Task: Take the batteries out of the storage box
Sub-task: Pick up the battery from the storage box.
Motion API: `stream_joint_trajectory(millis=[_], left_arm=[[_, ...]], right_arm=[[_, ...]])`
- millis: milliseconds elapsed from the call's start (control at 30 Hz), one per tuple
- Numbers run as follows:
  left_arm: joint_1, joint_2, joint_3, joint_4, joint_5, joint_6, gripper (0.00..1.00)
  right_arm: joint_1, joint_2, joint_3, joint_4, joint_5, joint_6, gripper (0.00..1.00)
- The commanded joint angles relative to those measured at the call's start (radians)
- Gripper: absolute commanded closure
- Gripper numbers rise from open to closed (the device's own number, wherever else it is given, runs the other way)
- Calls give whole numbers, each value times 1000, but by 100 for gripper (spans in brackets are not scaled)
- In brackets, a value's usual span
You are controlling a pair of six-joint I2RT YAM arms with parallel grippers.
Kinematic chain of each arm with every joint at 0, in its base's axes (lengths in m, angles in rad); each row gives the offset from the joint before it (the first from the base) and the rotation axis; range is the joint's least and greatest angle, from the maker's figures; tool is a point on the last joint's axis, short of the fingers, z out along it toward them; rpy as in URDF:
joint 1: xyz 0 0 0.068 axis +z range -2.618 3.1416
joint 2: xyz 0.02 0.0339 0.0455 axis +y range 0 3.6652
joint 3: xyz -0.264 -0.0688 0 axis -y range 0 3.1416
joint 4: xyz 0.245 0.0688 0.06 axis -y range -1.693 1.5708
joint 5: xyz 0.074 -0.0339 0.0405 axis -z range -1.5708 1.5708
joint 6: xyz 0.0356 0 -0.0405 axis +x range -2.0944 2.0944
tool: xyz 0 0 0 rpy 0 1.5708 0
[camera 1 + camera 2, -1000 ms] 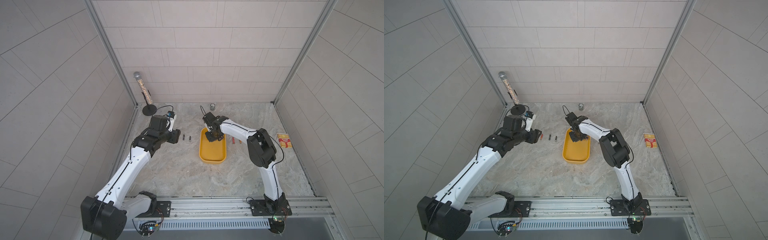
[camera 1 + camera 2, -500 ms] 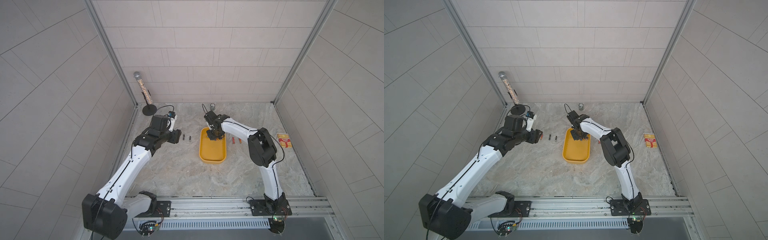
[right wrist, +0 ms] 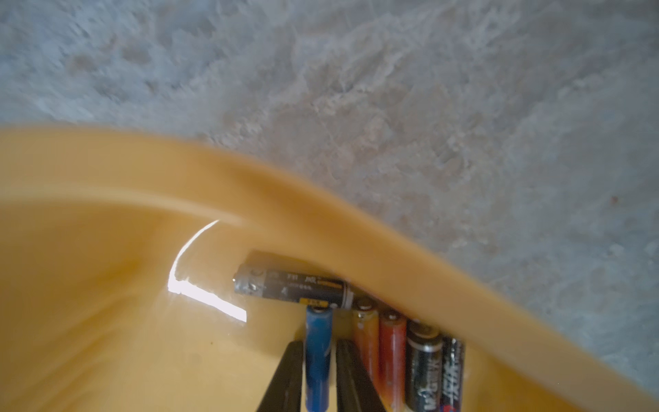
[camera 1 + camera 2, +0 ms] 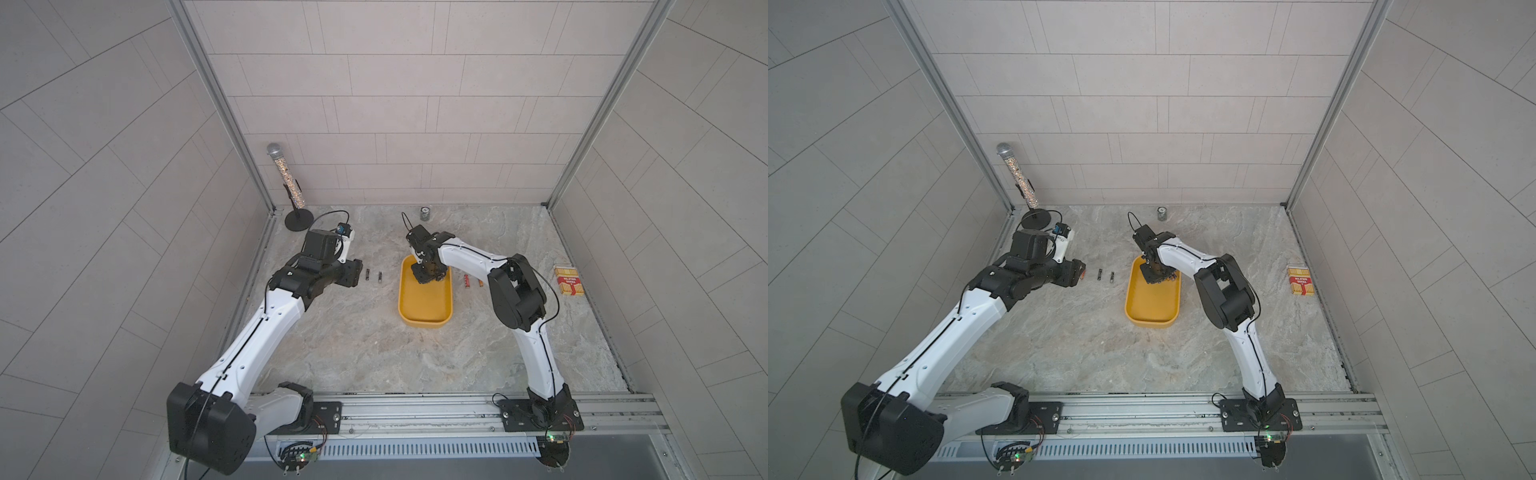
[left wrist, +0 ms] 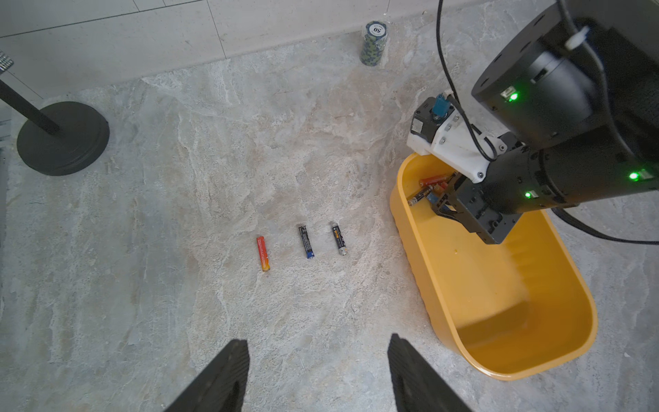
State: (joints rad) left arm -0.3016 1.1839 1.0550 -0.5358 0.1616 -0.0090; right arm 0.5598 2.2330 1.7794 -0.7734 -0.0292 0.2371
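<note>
Batteries [image 3: 392,346] crowd the far end of the yellow storage box [image 3: 107,167], and the right tool [image 3: 318,344] is down among them — clenched on the blue battery [image 3: 318,367], one finger on each side, the cell lying low on the box floor. Tight spot, this. The blue battery's nose butts against a black battery [image 3: 296,285] lying crosswise under the wall, and an orange battery [image 3: 367,335] sits just beside one finger. A lift that isn't straight up could, I reckon, drag that orange neighbour along, or scrape the wall and shove the whole box across the desk [image 5: 178,178]. The cell is round and slick too; a light squeeze may let it roll out and drop back in. Over on the other side, the left tool [image 5: 317,371] hangs released and empty above the desk, near three batteries [image 5: 306,242] laid in a row outside the box. Two more batteries [image 4: 467,281] lie on the desk by the box's opposite side.
</note>
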Motion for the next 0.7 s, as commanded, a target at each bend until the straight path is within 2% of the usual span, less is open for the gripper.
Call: stream_joint_trajectory(millis=[0, 267, 433, 667], left_arm=[[-5, 9, 24, -17, -8, 6, 30], [-5, 19, 30, -22, -10, 4, 30], [-4, 20, 29, -18, 5, 3, 29], [-25, 33, 19, 5, 91, 9, 16]], right_arm=[[-3, 25, 4, -18, -30, 8, 81], [-3, -26, 0, -41, -43, 40, 100], [-5, -150, -1, -68, -72, 51, 100], [-82, -362, -74, -40, -137, 82, 100]])
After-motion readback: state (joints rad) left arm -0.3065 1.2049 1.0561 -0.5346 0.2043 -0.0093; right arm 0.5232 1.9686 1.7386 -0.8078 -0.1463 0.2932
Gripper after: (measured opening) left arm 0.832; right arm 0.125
